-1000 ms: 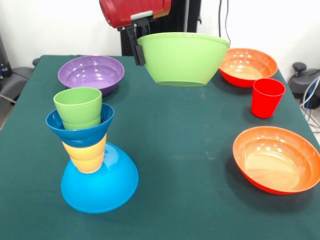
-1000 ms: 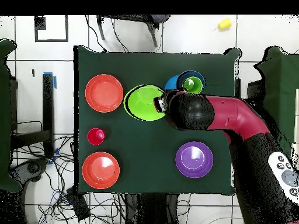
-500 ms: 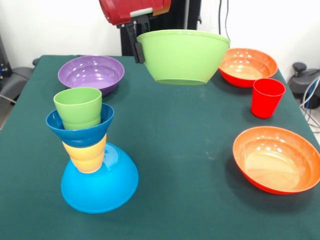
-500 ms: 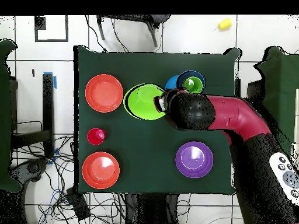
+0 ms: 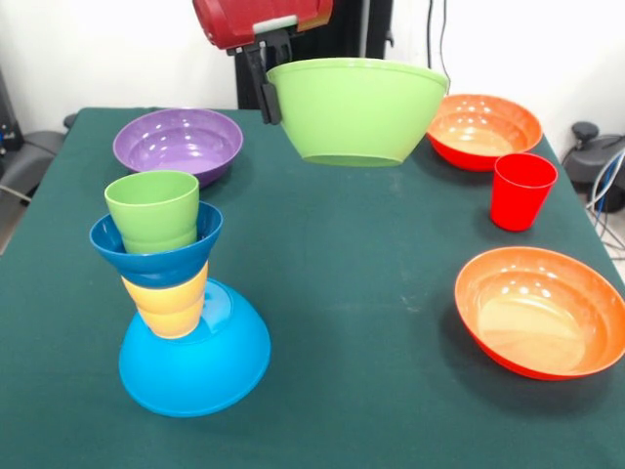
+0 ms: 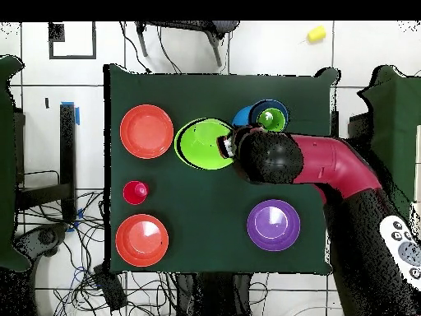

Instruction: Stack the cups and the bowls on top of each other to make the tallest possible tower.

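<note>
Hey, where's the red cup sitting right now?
In the front view the red cup stands upright on the table's right side, between the two orange bowls, one behind it and one in front.

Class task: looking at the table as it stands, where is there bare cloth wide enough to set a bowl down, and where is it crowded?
Widest bare cloth: the middle, between the tower and the near orange bowl, below the green bowl held aloft by the gripper. The front edge is also free. Crowded: the side with both orange bowls and the red cup, and between tower and purple bowl.
</note>
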Tool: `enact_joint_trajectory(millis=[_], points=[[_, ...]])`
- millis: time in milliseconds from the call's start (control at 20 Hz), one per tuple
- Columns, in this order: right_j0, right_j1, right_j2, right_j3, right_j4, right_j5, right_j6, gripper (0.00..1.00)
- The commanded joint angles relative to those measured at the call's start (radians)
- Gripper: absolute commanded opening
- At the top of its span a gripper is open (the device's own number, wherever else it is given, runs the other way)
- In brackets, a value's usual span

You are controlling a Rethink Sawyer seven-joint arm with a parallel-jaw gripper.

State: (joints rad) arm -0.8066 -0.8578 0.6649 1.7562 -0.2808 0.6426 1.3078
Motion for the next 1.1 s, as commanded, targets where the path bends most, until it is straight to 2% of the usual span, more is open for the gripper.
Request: enact_joint_trajectory(millis=[50,1100], points=[[0.019,0.047,-0.060,0.008,-0.025,-0.047,0.111,0.00],[-0.029,-0.016,-0.007,0.036,0.030,0.018,0.069,0.00]])
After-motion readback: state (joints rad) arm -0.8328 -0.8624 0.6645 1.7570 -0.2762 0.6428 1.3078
